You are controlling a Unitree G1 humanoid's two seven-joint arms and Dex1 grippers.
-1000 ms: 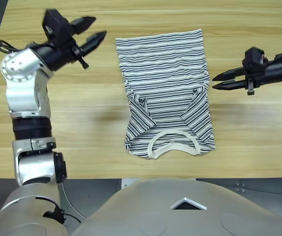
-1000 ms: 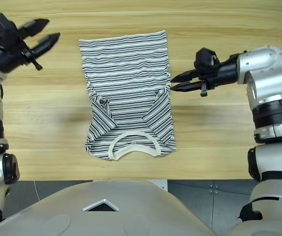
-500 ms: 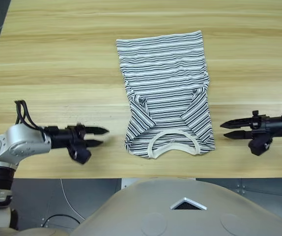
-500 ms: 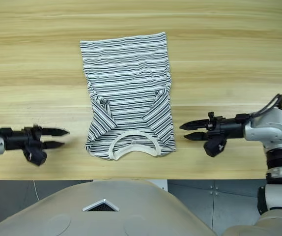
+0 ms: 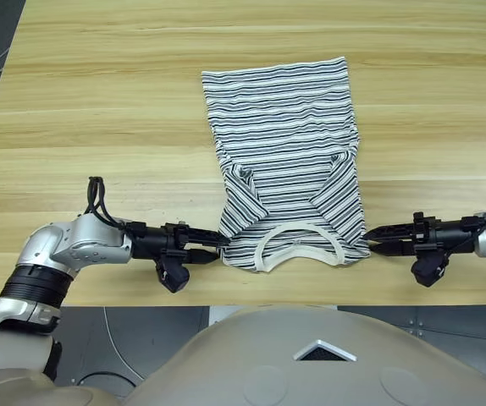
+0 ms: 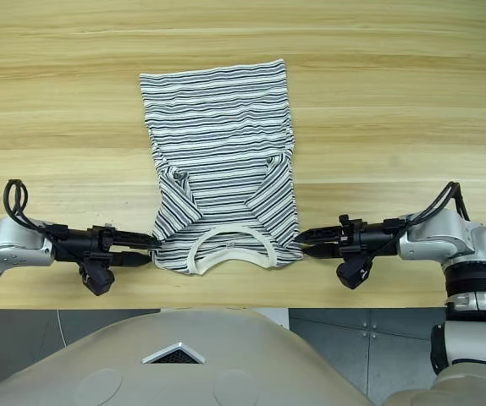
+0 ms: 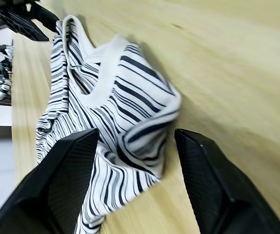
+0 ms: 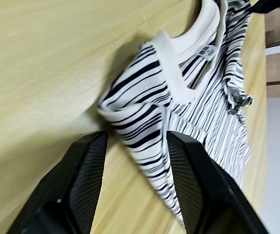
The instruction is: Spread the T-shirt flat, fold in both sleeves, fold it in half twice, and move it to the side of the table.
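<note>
Twice straddling T-shirt collar-end corners with left gripper and right gripper spread apart; contact hard to tell. Lying lengthwise, collar pointing at table's near edge.

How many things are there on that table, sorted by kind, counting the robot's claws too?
Striped T-shirt: 1
Grippers: 2, the left gripper and the right gripper
Wooden table: 1
Total: 4

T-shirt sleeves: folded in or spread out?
Folded in. Both sleeves lie across the front of the T-shirt, angled toward the collar.
</note>
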